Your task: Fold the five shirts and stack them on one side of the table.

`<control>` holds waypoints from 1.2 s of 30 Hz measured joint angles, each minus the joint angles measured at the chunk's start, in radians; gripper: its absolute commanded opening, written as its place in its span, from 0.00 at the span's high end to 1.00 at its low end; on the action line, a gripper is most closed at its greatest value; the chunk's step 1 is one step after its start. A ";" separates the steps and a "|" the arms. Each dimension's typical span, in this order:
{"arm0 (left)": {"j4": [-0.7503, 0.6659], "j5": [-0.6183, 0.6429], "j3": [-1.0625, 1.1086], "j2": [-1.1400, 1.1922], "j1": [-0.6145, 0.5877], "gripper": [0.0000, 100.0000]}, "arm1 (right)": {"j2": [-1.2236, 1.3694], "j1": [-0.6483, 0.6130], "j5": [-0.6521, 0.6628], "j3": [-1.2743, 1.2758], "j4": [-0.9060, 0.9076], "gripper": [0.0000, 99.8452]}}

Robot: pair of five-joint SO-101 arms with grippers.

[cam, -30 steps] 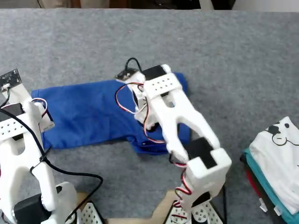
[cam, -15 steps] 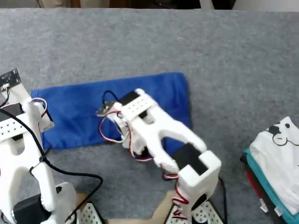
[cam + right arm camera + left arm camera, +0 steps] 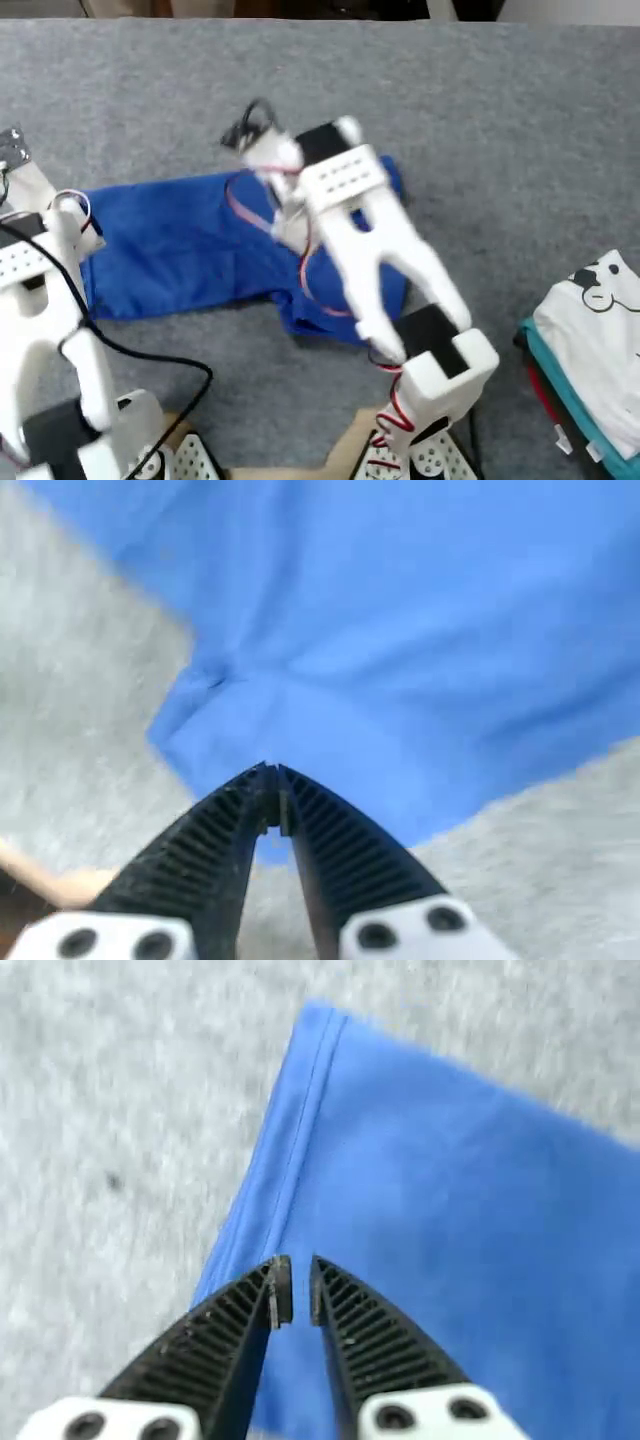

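Blue shirt (image 3: 180, 250) lies part-folded on the grey surface (image 3: 500, 120) — left tool (image 3: 295, 1290) barely parted, right tool (image 3: 272, 800) pressed together, empty; beside the folded stack (image 3: 600, 330), it looks unfinished — unstacked.

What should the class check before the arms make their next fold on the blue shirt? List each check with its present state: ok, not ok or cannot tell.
1. Blue shirt lying flat on the table: not ok, creased and bunched at its near edge under the right arm.
2. Left claw lined up over the shirt's hem: ok, slightly open above it.
3. Right claw gripping cloth: cannot tell; it is shut above the shirt.
4. Folded stack out of the arms' way: ok, at the table's side.
5. Arms apart from each other: ok.
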 measured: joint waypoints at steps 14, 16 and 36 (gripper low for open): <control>-0.044 0.000 -0.336 0.557 0.000 0.98 | 0.488 0.264 0.006 -0.491 -0.107 0.99; -0.044 -0.006 -0.391 0.612 0.000 0.98 | 0.557 0.284 0.006 -0.559 -0.123 0.99; -0.043 -0.078 -0.700 0.841 -0.031 0.98 | 1.065 0.371 0.063 -1.160 -0.132 0.99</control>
